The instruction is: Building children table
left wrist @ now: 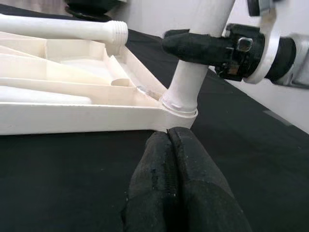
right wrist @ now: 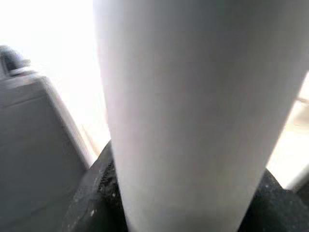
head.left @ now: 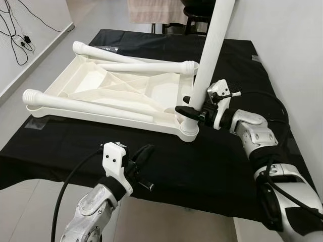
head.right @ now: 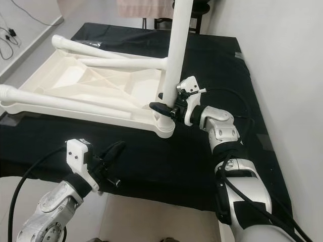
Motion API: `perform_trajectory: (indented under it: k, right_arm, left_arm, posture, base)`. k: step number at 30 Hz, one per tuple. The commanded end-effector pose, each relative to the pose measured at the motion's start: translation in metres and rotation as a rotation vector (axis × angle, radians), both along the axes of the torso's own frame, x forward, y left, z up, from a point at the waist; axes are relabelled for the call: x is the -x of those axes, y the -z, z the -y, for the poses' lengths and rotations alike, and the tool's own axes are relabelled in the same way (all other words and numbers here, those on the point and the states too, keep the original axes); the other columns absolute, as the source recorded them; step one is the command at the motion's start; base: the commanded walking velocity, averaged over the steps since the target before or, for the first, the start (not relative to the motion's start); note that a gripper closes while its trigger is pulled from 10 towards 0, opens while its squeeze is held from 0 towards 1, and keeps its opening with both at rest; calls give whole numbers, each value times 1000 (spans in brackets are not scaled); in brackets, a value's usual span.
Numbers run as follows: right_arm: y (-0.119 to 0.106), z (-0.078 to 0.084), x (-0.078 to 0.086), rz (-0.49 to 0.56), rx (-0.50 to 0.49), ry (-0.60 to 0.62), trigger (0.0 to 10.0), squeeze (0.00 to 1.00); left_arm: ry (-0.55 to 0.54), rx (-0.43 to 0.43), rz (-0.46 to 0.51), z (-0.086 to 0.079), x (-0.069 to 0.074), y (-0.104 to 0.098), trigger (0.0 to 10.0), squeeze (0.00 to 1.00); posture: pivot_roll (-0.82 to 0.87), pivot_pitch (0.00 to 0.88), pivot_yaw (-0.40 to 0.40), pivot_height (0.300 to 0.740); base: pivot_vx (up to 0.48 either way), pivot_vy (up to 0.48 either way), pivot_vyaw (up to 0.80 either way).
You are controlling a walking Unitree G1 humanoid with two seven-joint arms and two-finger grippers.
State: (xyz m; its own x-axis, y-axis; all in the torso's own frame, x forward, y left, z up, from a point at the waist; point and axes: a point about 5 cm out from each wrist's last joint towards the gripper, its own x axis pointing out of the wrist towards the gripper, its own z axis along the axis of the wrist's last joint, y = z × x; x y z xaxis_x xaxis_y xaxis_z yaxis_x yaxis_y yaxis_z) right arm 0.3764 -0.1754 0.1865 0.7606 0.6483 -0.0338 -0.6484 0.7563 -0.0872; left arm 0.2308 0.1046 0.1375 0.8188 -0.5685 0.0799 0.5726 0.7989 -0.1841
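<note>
A white plastic tabletop lies upside down on a black-covered table. One white leg stands upright in the near right corner socket. My right gripper is shut on this leg just above the socket; the leg is seen close up in the right wrist view. Three loose legs lie across the tabletop: one in front, one in the middle, one at the back. My left gripper hovers shut over the table's near edge, its fingertips close to the socket corner.
A white wall runs along the right side of the table. Black cables hang down a wall at the far left. A dark stool and a striped cloth stand beyond the table's far end.
</note>
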Motion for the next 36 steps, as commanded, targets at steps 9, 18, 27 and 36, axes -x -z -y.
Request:
perform_trajectory:
  k: [9,18,27,36]
  right_arm:
    - [54,-20,50,-127,93,537,0,0]
    - [39,-15,31,-92,93,550,10000,1000]
    - [-8,-33,18,81,-54,201,10000,0]
    - [-17,-29,5,70,-43,-22,10000,0]
  left_arm:
    - [-1,-6,-15,-5,-1,3,10000,0]
    - [-22,-19,-6,-4,-2,4,10000,0]
    - [10,-11,-24,-2,-2,6,10000,0]
    - [12,-11,-25,0,-1,7,10000,0]
  posture:
    - [39,140,-48,740]
    - [58,124,-64,740]
    - [59,105,-50,740]
    - [65,97,-53,740]
  base:
    - [0,0,0]
    - [0,0,0]
    - [0,0,0]
    - [0,0,0]
